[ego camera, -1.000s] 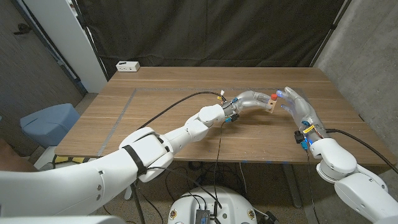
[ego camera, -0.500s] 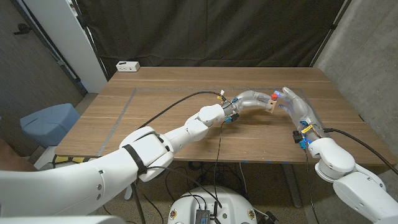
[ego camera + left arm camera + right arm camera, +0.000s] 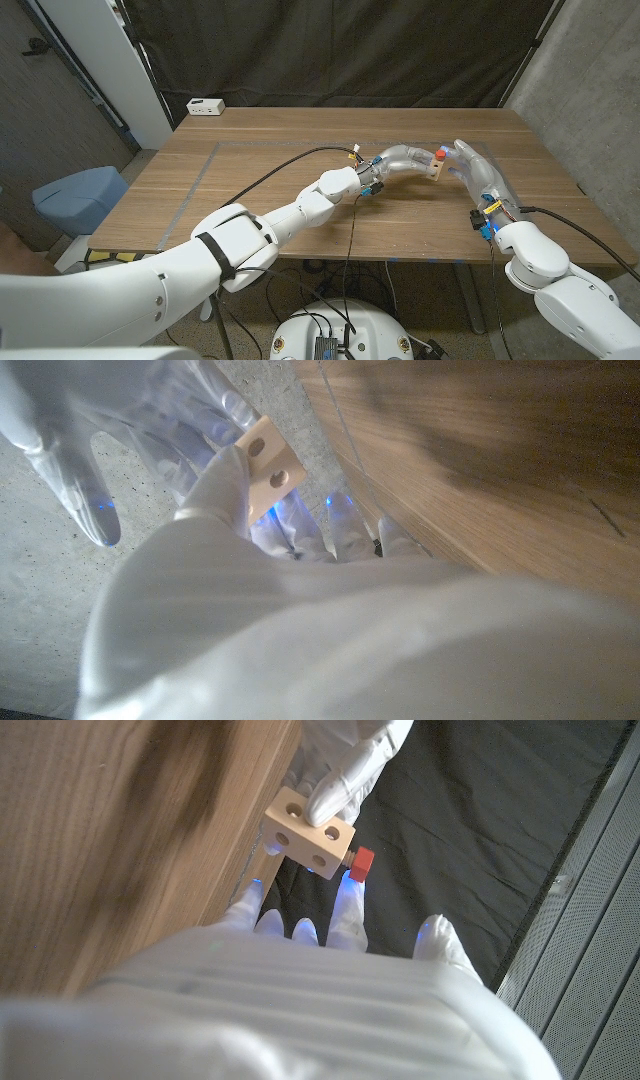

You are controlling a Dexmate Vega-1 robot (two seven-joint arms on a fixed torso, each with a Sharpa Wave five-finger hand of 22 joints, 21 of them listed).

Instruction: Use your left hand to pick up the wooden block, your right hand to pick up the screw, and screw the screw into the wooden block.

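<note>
The left hand (image 3: 402, 160) grips the wooden block (image 3: 433, 171) above the table (image 3: 250, 180), just off the right hand's (image 3: 478, 172) fingertips. The red screw (image 3: 361, 863) already sits in the block; whether those fingers pinch it I cannot tell. Turning it home seems left.

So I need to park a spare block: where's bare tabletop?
Bare wood runs along the left arm, between the white box and the table's near edge. It is crowded at the right, where left hand and right hand meet at the wooden block.
</note>
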